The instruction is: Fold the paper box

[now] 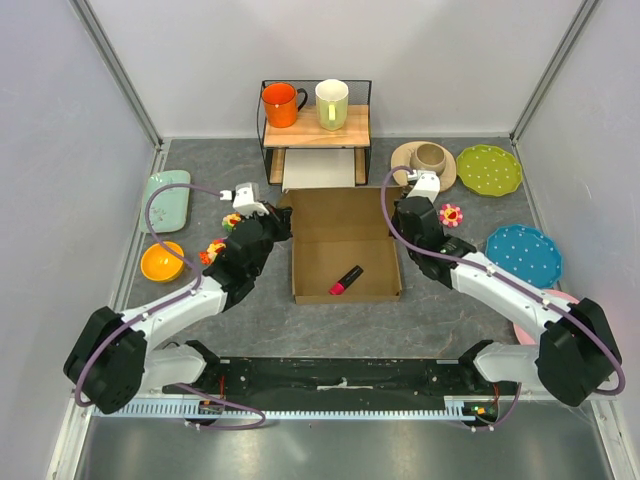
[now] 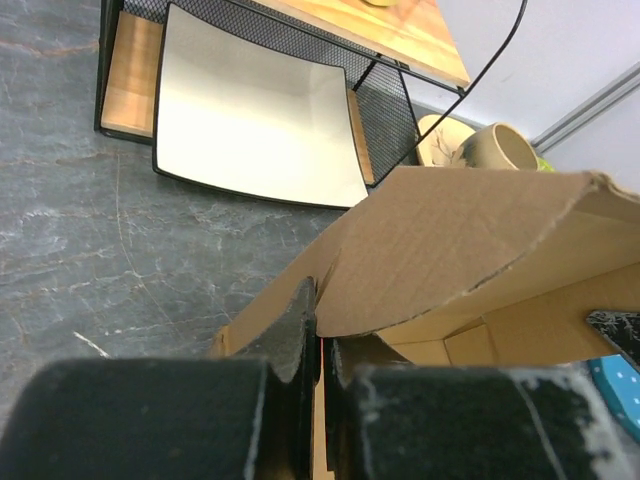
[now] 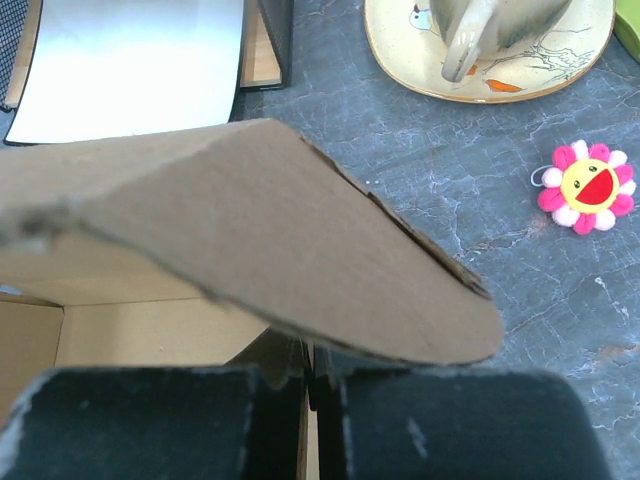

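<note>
The brown cardboard paper box (image 1: 340, 215) lies open in the middle of the table, its lid panel toward the far side. A pink marker (image 1: 346, 280) lies inside it. My left gripper (image 1: 283, 224) is shut on the left side flap of the box's raised lid; in the left wrist view the fingers (image 2: 296, 330) pinch the cardboard edge under a curved flap (image 2: 470, 240). My right gripper (image 1: 400, 212) is shut on the lid's right side flap; in the right wrist view the gripper (image 3: 310, 362) sits under a rounded flap (image 3: 250, 230).
A wire rack (image 1: 315, 125) behind the box holds an orange mug (image 1: 281, 104), a cream mug (image 1: 332, 103) and a white tray (image 1: 318, 170). A cup on a saucer (image 1: 428, 160), green plate (image 1: 489, 169), blue plate (image 1: 524, 252) and flower toy (image 1: 451, 214) lie right. A mint tray (image 1: 165, 198) and orange bowl (image 1: 162, 262) lie left.
</note>
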Action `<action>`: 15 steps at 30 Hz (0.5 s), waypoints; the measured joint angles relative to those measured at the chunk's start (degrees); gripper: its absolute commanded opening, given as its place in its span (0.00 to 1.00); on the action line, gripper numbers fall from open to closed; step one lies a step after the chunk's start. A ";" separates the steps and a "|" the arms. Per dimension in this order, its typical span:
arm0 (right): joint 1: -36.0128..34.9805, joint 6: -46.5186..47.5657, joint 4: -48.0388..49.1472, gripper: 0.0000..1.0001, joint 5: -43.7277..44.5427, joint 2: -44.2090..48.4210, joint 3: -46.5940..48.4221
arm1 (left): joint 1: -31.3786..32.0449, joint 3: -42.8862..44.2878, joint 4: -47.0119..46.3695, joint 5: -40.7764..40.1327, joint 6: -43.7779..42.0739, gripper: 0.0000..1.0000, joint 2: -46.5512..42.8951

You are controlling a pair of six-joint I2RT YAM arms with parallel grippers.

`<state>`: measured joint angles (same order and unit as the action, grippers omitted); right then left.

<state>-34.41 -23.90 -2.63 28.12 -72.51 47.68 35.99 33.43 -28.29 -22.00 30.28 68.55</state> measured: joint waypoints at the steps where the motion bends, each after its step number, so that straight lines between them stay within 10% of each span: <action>1: 0.00 -0.09 0.26 0.00 0.07 0.22 -0.35 | 0.07 -0.50 -0.55 -0.07 0.81 0.02 -0.26; 15: -0.35 -0.33 2.25 0.01 0.37 1.66 -2.58 | 0.68 -2.62 -2.08 0.20 3.74 0.22 -1.42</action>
<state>-34.76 -24.23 -0.38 28.49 -70.85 45.10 36.67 30.81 -30.37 -21.80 34.02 67.13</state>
